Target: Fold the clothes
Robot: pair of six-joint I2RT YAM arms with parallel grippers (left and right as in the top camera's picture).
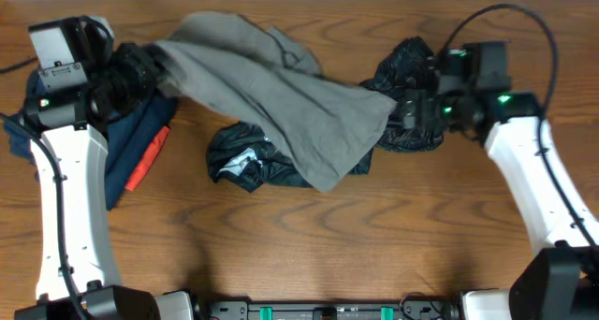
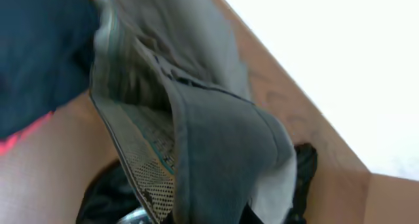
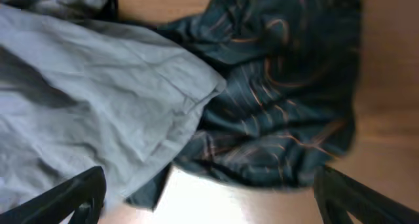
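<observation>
1. My left gripper point(image 1: 145, 67) meets the grey cloth point(image 1: 281, 95) at far left; its jaws are shut on it.
2. The grey cloth lies in the middle, partly over a dark cloth point(image 3: 281, 86).
3. My right gripper point(image 3: 209, 178) is wide open above the dark cloth.

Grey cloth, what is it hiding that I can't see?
Left gripper: grey cloth covers its fingertips, overhead; shut.
Dark garment: part buried under the grey cloth, overhead.
Blue garment: partly under the left arm, overhead; cut off at the left wrist edge.
</observation>
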